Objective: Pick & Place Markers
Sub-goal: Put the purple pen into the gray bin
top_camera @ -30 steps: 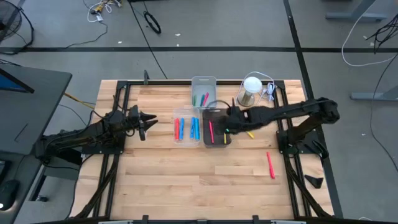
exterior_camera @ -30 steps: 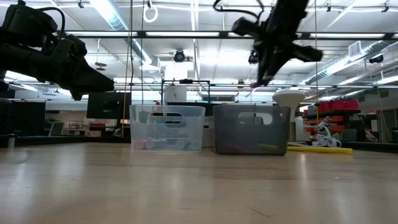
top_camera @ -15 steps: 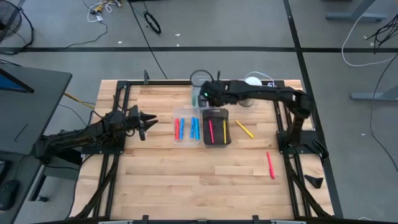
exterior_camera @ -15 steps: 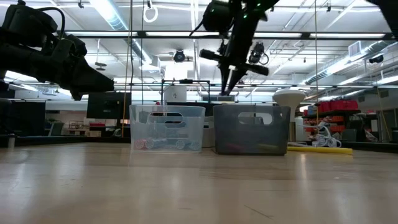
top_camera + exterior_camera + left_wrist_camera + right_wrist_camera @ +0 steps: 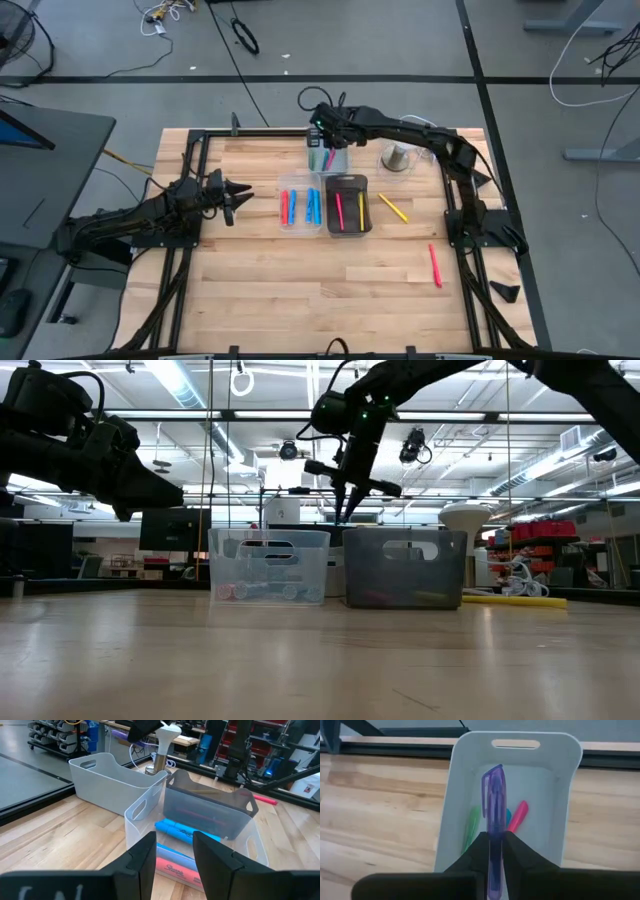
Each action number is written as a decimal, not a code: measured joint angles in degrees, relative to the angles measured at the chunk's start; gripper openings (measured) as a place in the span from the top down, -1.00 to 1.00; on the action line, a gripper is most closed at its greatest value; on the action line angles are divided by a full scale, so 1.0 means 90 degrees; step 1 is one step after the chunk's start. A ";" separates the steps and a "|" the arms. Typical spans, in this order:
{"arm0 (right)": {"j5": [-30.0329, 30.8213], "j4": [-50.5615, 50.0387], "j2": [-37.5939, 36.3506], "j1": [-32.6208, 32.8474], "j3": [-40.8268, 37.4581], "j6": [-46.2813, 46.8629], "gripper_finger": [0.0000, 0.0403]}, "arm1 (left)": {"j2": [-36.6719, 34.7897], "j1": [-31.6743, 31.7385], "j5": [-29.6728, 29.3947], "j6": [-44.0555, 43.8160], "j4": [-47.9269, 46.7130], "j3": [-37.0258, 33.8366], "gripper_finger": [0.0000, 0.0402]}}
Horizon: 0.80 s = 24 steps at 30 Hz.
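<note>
Now right pincer (image 5: 495,852) grips purple marker (image 5: 493,815), directly over white bin (image 5: 560,795) w/ green, blue, pink markers beneath. Left pincer (image 5: 172,862) open, facing clear bin (image 5: 142,812).

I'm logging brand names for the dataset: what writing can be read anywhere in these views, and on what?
"Sharpie": script on the pink marker in the clear bin, left wrist view; partly hidden by the left gripper, so read with some doubt.
Nothing else is legible; the purple marker shows no readable print.
</note>
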 joint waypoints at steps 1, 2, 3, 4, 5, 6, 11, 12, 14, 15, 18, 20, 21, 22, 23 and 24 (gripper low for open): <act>-0.0002 0.0005 0.0036 -0.0010 0.0004 0.0002 0.85 | 0.0000 0.0001 0.0000 0.0000 0.0000 0.0001 0.33; -0.0009 0.0007 0.0080 -0.0019 0.0005 0.0000 0.85 | -0.0001 0.0000 0.0000 0.0000 0.0000 0.0001 0.33; -0.0040 0.0009 0.0140 -0.0019 0.0005 -0.0016 0.85 | 0.0000 0.0001 0.0002 -0.0001 0.0000 0.0000 0.33; -0.0083 0.0012 0.0203 -0.0019 0.0005 -0.0054 0.85 | 0.0001 0.0001 0.0000 -0.0001 0.0000 0.0000 0.33; -0.0121 0.0028 0.0287 -0.0019 0.0005 -0.0096 0.85 | 0.0000 0.0001 0.0000 0.0000 0.0000 0.0002 0.33; -0.0190 0.0054 0.0369 -0.0019 0.0005 -0.0117 0.85 | 0.0000 0.0000 0.0000 -0.0002 0.0000 -0.0001 0.33; -0.0404 0.0156 0.0855 0.0024 0.0005 -0.0144 0.85 | 0.0000 0.0000 0.0000 -0.0002 0.0000 0.0002 0.33; -0.0473 0.0206 0.0946 0.0032 0.0005 -0.0144 0.85 | -0.0001 0.0000 0.0000 -0.0002 0.0000 0.0001 0.33; -0.0507 0.0298 0.1134 0.0032 0.0005 -0.0147 0.85 | 0.0000 0.0002 0.0000 -0.0001 0.0000 0.0000 0.33; -0.0533 0.0350 0.1216 0.0032 0.0005 -0.0147 0.85 | -0.0001 0.0001 0.0000 -0.0001 0.0000 0.0001 0.33; -0.0563 0.0372 0.1384 0.0032 0.0003 -0.0140 0.85 | 0.0000 0.0000 0.0000 -0.0001 0.0000 0.0001 0.33; -0.0556 0.0312 0.1418 0.0012 0.0003 -0.0227 0.85 | -0.0001 0.0000 0.0000 -0.0002 0.0000 0.0000 0.33; -0.0546 0.0330 0.1419 0.0005 0.0003 -0.0294 0.85 | -0.0001 0.0000 0.0000 0.0001 0.0000 -0.0001 0.33; -0.0540 0.0357 0.1416 -0.0004 0.0003 -0.0314 0.85 | -0.0001 0.0000 0.0000 -0.0001 -0.0002 0.0000 0.33; -0.0542 0.0378 0.1412 -0.0019 0.0003 -0.0314 0.85 | 0.0002 0.0000 0.0000 -0.0001 -0.0001 0.0001 0.33; -0.0547 0.0376 0.1412 -0.0019 0.0003 -0.0314 0.85 | 0.0002 0.0000 0.0000 -0.0002 0.0000 0.0001 0.33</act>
